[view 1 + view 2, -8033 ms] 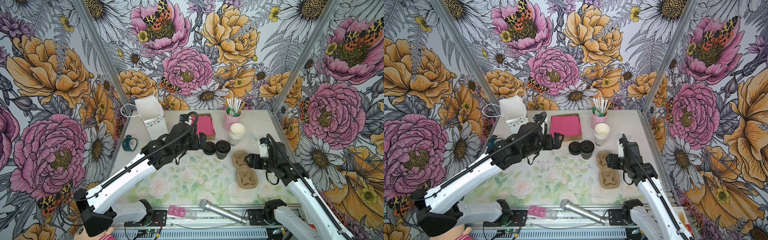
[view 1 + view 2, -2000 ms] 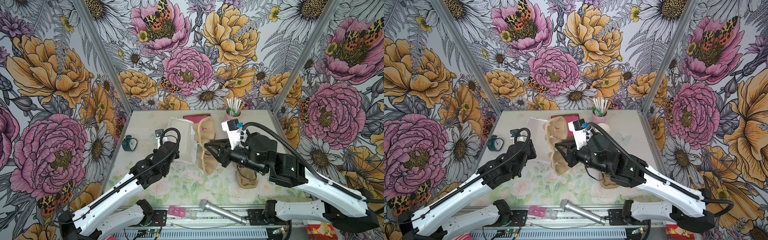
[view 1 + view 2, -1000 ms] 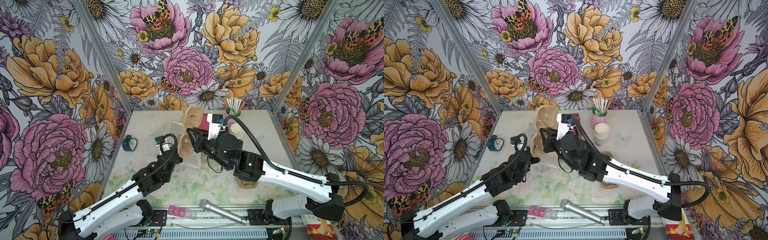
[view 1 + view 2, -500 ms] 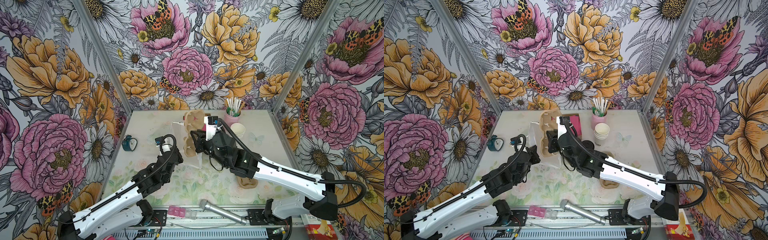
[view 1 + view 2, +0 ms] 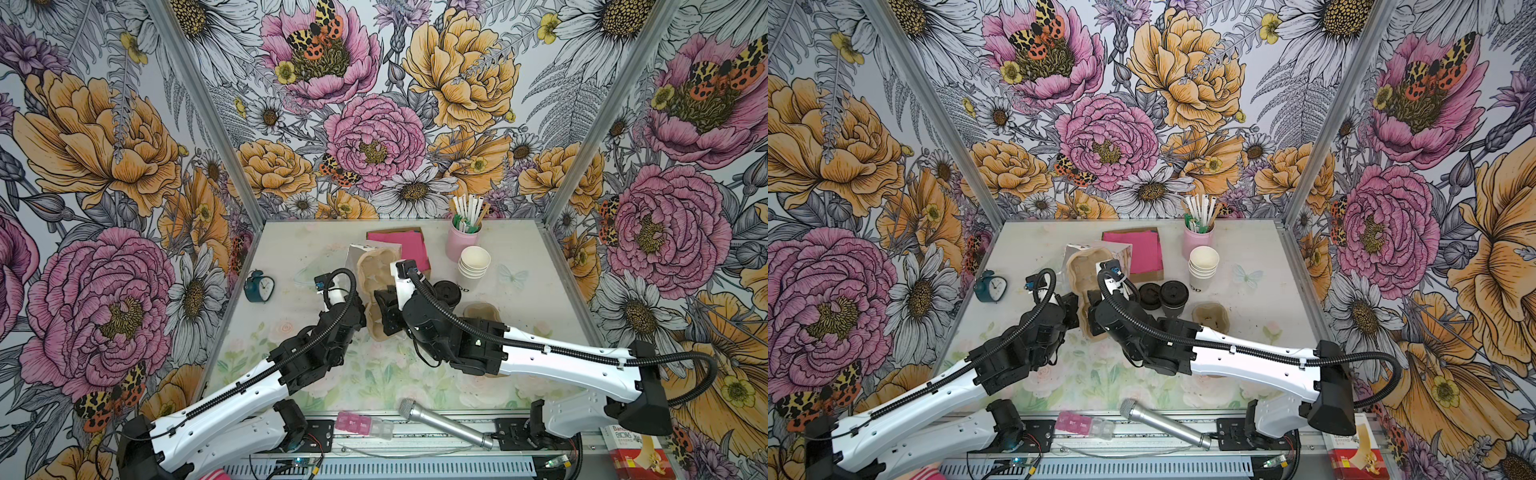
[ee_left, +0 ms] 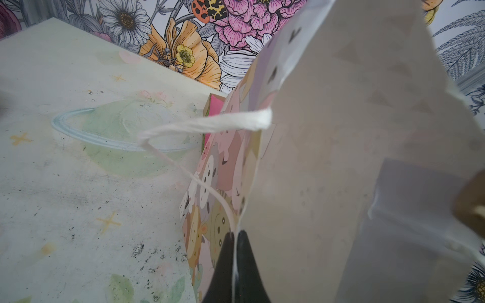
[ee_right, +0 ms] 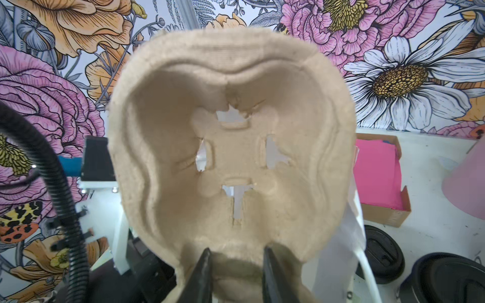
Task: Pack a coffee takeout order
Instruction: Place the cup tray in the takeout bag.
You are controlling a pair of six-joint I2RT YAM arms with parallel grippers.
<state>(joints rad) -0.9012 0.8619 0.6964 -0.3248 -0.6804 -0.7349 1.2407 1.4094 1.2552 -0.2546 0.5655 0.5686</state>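
Note:
My right gripper [image 7: 236,251] is shut on the middle ridge of a brown pulp carrier [image 7: 231,147], holding it upright at the mouth of a white paper bag [image 6: 341,131]. My left gripper [image 6: 235,234] is shut on that bag's rim. In both top views the two grippers meet at mid-table, left [image 5: 359,318] and right [image 5: 384,307], with the carrier [image 5: 1084,266] between them. A stack of white paper cups [image 5: 473,262], two round black lids [image 5: 1150,296] and pink napkins [image 5: 401,245] in a cardboard tray sit behind and to the right, untouched.
A second pulp carrier [image 5: 482,311] lies beneath my right arm. A pink cup of straws [image 5: 461,245] stands at the back. A teal alarm clock [image 5: 258,286] sits at the left and a microphone [image 5: 440,424] at the front edge. Flowered walls close three sides.
My right arm has brought the carrier down and forward to the bag's mouth. The left gripper has kept its hold on the bag.

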